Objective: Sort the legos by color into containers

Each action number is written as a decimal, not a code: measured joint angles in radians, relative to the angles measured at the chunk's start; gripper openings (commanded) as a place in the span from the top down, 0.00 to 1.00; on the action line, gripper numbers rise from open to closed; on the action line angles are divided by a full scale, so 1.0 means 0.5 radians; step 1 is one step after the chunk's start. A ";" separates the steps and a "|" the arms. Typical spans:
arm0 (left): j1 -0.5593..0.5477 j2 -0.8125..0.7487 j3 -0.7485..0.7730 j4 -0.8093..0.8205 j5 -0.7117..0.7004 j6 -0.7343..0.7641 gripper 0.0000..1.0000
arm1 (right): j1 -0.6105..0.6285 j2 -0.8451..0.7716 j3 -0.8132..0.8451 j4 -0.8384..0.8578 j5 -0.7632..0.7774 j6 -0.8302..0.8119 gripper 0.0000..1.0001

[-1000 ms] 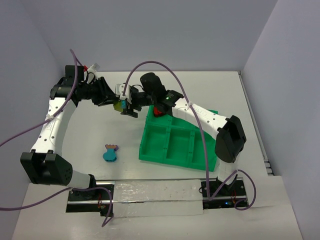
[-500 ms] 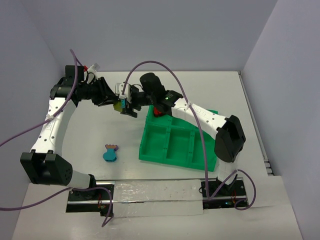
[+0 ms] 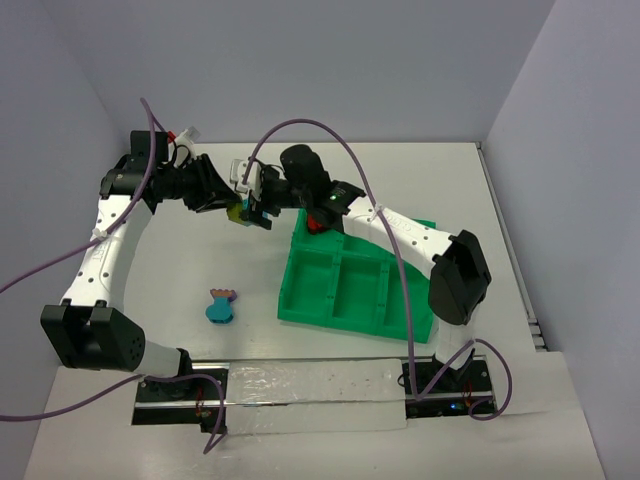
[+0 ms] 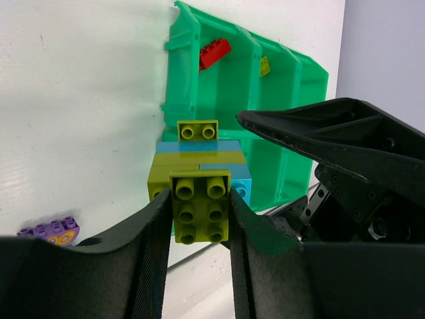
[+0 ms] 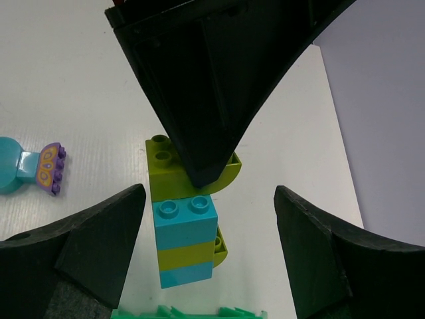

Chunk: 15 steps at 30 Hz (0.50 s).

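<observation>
My left gripper [image 3: 226, 203] is shut on a yellow-green lego [image 4: 200, 207], the near end of a cluster of yellow-green and cyan legos [image 3: 240, 211] held above the table, left of the green tray [image 3: 300, 308]. My right gripper [image 3: 257, 207] is open, its fingers either side of the cluster's cyan and yellow-green stack [image 5: 184, 242] without touching it. A red lego [image 3: 318, 223] lies in the tray's far left compartment, and a small yellow one [image 4: 265, 65] lies in a compartment beyond it.
A cyan and purple piece [image 3: 221, 305] lies on the white table near the left arm; it also shows in the right wrist view [image 5: 30, 166]. The tray's wall [image 4: 178, 86] stands just beyond the held cluster. Purple cables loop over both arms.
My right gripper has shifted slightly left and away, closer around the cluster. My left gripper has held still with the cluster.
</observation>
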 measured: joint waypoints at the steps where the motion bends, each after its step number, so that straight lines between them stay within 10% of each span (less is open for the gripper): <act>1: 0.000 0.000 0.000 0.000 0.000 0.000 1.00 | 0.000 0.005 0.000 0.004 -0.001 0.007 0.15; 15: 0.000 -0.006 0.000 0.001 0.019 0.003 1.00 | 0.000 0.032 -0.103 0.030 -0.063 0.058 0.23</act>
